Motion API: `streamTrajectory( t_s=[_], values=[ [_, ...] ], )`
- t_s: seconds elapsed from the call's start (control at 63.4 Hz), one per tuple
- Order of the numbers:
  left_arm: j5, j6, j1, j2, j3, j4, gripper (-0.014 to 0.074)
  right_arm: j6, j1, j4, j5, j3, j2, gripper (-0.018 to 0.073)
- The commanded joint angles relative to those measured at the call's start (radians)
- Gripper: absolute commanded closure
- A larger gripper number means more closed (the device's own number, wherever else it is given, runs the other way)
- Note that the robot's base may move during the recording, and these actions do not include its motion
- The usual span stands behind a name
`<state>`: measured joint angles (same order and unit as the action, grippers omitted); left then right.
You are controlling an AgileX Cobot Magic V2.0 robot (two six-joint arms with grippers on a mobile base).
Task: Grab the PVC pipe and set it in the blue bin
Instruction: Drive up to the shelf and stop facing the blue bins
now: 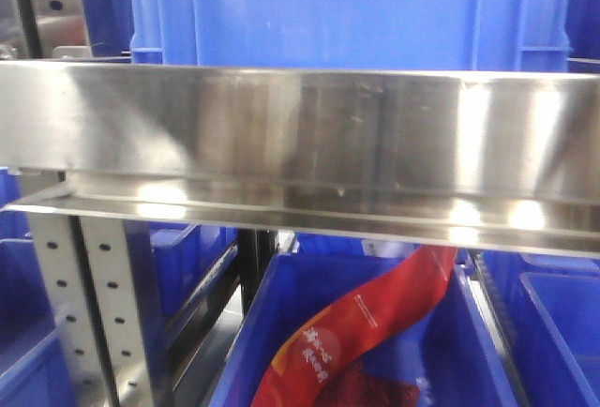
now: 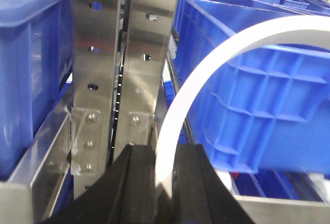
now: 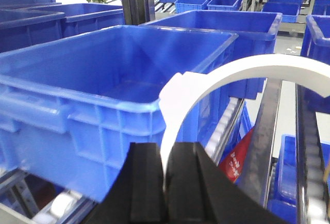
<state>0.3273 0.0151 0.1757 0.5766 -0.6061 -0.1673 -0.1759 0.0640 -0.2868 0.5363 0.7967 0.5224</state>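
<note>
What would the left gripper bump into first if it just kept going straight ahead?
Most likely the steel rack posts directly ahead of the left gripper; the blue bin sits off to the side. How far off the posts stand is hard to judge.

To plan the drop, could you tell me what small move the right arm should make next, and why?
Probably ease the right gripper forward and left over the blue bin: its jaws clamp the white pipe, which appears outside the bin's near corner.
</note>
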Motion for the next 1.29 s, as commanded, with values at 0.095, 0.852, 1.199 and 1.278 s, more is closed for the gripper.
streamTrajectory(
  t_s=[0.095,0.852,1.199,1.278],
  values=[
    [-0.03,-0.008,-0.002,-0.004,-0.003,-0.007,0.0707,-0.009,0.0,0.003,-0.028,0.002,-0.006,0.0728],
    [-0.03,-0.008,-0.002,-0.004,-0.003,-0.007,0.0707,-0.009,0.0,0.003,-0.028,0.002,-0.006,0.0728],
    [-0.03,-0.008,-0.002,-0.004,-0.003,-0.007,0.0707,-0.009,0.0,0.003,-0.028,0.002,-0.006,0.0728],
    [-0.03,-0.008,-0.002,-0.004,-0.003,-0.007,0.0707,-0.009,0.0,0.003,-0.028,0.002,-0.006,0.0728]
  ],
)
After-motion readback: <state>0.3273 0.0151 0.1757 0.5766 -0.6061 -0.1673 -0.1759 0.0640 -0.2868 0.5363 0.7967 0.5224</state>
